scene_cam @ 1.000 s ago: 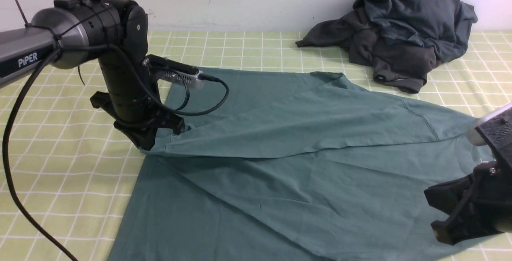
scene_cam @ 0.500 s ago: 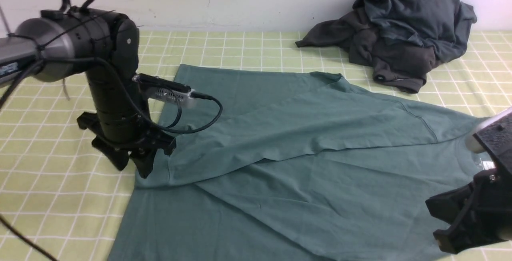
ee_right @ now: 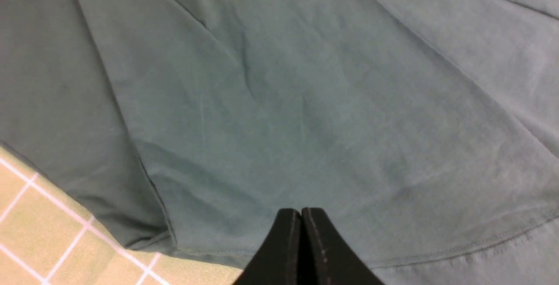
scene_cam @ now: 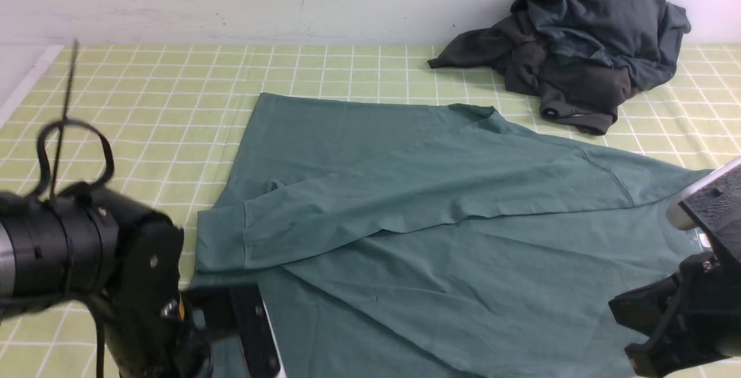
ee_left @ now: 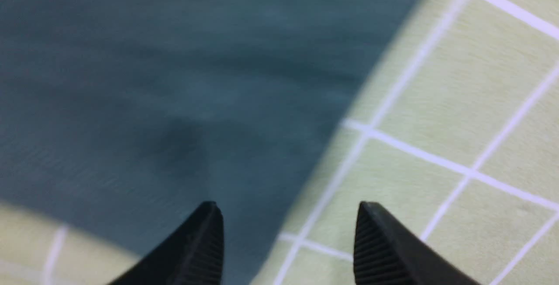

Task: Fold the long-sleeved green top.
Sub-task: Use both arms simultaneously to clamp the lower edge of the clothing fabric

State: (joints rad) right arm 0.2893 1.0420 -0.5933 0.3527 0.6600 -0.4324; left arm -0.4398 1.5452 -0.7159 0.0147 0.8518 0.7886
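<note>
Could rumple the green top [scene_cam: 440,239], flat on the checked cloth [scene_cam: 145,94] with one sleeve [scene_cam: 405,204] folded across, by snagging its edge with the parted, empty left gripper [ee_left: 287,208] or dragging the closed right gripper [ee_right: 301,215].

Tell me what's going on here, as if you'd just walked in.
A two-armed robot is folding a green long-sleeved top spread on a checked tablecloth. One sleeve lies folded across the body, its cuff at the top's left edge. The left gripper is open and empty above the top's edge. The right gripper is shut above the fabric, with no cloth visibly pinched. A heap of dark clothes sits far right.
</note>
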